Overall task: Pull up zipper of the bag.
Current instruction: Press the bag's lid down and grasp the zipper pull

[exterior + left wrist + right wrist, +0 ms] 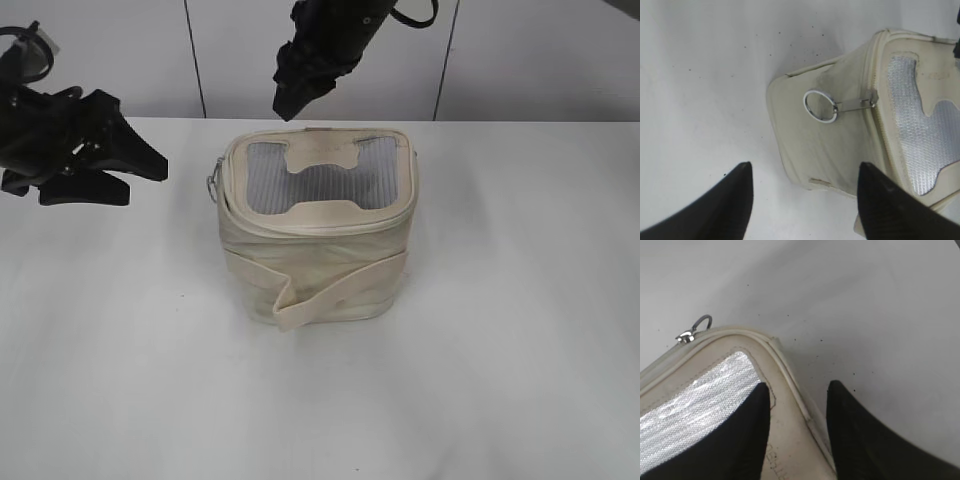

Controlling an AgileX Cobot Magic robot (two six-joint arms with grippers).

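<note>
The cream bag (320,270) stands mid-table, its grey mesh lid with a bone-shaped patch (322,175) facing up and a flat strap across its front. The zipper (874,75) runs round the lid rim. A silver pull with a round ring (821,106) hangs on the bag's left side (213,186). My left gripper (802,172) (150,170) is open and empty, left of the bag. My right gripper (799,390) is open above the lid's rear rim (290,100), straddling the rim without gripping. The pull also shows in the right wrist view (692,331).
The white table (500,380) spreads around the bag. A white panelled wall (540,60) stands behind the table's back edge.
</note>
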